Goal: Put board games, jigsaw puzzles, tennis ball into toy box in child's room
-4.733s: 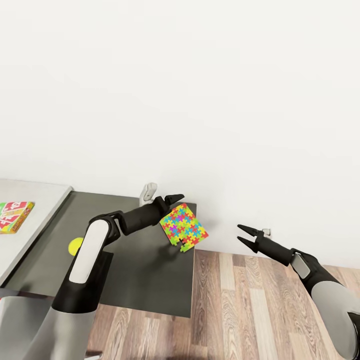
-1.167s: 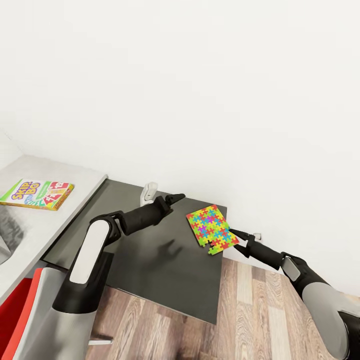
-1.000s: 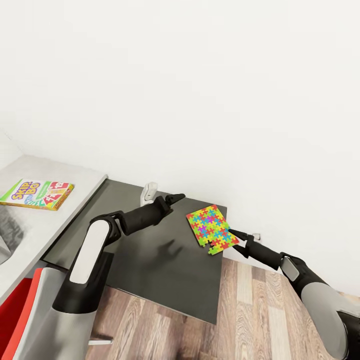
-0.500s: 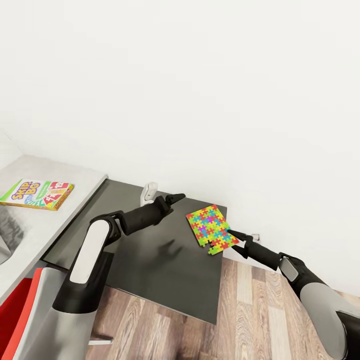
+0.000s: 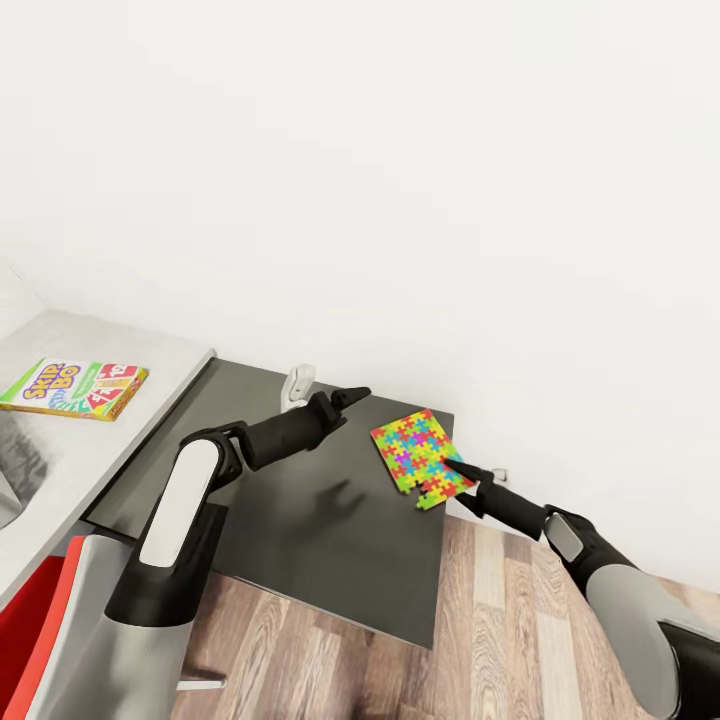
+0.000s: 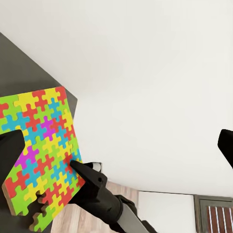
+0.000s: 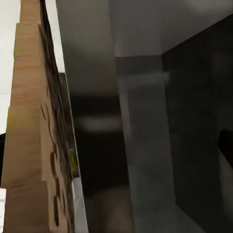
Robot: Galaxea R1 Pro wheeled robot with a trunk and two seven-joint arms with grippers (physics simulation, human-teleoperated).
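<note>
A white wall backs the L-shaped table (image 5: 300, 520), dark wing beside light wing. One board game (image 5: 75, 388) lies on the light wing. The jigsaw puzzle (image 5: 421, 457) overhangs the dark wing's far right corner. The right gripper (image 5: 458, 470) has fingers spread astride its edge; the left gripper (image 5: 352, 394) hovers, released.

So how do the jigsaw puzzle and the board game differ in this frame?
The jigsaw puzzle lies on the dark grey wing of the table, at its corner, overhanging the edge; the board game lies well in on the light grey wing. The puzzle is a thin sheet of interlocking coloured pieces; the game is a printed box. The right end effector is at the puzzle's edge; nothing is near the game. Both lie flat.
</note>
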